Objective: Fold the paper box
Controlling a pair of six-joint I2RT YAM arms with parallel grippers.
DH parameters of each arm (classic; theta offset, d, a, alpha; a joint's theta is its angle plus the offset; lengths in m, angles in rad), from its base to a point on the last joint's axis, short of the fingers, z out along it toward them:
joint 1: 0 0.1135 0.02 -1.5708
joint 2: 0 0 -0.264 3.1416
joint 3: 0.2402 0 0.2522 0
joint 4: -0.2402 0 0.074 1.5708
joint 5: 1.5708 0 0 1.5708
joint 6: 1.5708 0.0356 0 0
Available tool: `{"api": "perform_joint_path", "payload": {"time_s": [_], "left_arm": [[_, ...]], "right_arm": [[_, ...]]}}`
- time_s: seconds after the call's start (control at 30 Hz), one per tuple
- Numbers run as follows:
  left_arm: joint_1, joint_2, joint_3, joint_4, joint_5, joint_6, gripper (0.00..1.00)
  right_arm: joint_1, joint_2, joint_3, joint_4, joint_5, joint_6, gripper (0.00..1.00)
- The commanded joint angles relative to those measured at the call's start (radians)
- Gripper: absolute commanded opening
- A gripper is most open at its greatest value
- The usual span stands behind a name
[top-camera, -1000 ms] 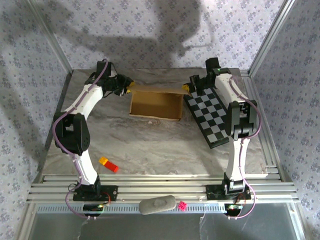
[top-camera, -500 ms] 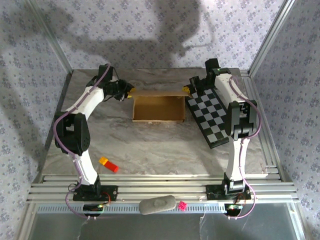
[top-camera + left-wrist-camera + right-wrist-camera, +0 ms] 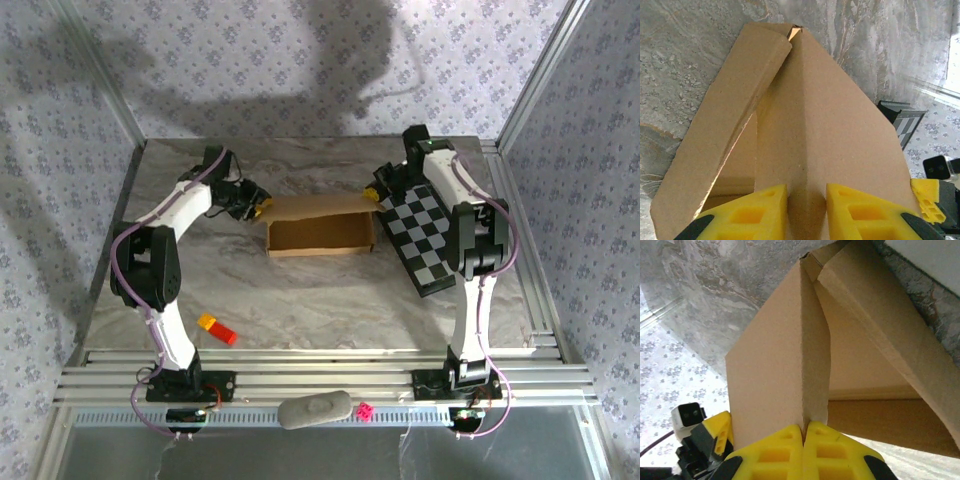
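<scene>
The paper box (image 3: 320, 235) is a plain brown cardboard tray at the table's back middle, with its rear flap leaning forward over it. My left gripper (image 3: 258, 207) is at its back left corner. In the left wrist view the yellow fingers (image 3: 755, 215) stand apart, and a crease of the cardboard (image 3: 830, 125) runs through the gap between them. My right gripper (image 3: 372, 193) is at the back right corner. In the right wrist view it (image 3: 804, 440) is shut on the thin edge of a cardboard panel (image 3: 770, 365).
A black-and-white checkered board (image 3: 425, 235) lies just right of the box, under the right arm. A red and orange block (image 3: 217, 329) sits near the front left. A grey oval object (image 3: 315, 410) and a pink die (image 3: 366, 411) rest on the front rail.
The box has slid a little nearer and squared up, and its rear flap has tipped forward and down over it. Both grippers have come nearer with it.
</scene>
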Motion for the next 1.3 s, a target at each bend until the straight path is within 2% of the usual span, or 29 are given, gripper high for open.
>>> {"api": "perform_joint_path", "payload": {"time_s": [0.0, 0.4, 0.6, 0.87, 1.1, 1.27], "left_arm": [[-0.018, -0.045, -0.02, -0.057, -0.011, 0.054, 0.26], [-0.031, -0.068, -0.089, -0.097, -0.072, 0.142, 0.24], [-0.043, -0.07, -0.115, -0.111, -0.097, 0.174, 0.24], [-0.048, -0.068, -0.119, -0.144, -0.14, 0.211, 0.21], [-0.05, -0.078, -0.109, -0.149, -0.157, 0.226, 0.17], [-0.051, -0.109, -0.073, -0.156, -0.173, 0.227, 0.25]], "right_arm": [[0.024, -0.01, -0.015, -0.075, 0.04, -0.079, 0.0], [0.047, -0.032, -0.031, -0.168, 0.187, -0.207, 0.08], [0.057, -0.038, -0.004, -0.21, 0.243, -0.256, 0.21], [0.067, -0.053, 0.039, -0.276, 0.303, -0.306, 0.28], [0.073, -0.086, 0.032, -0.296, 0.334, -0.352, 0.3], [0.11, -0.116, -0.014, -0.263, 0.312, -0.381, 0.37]]}}
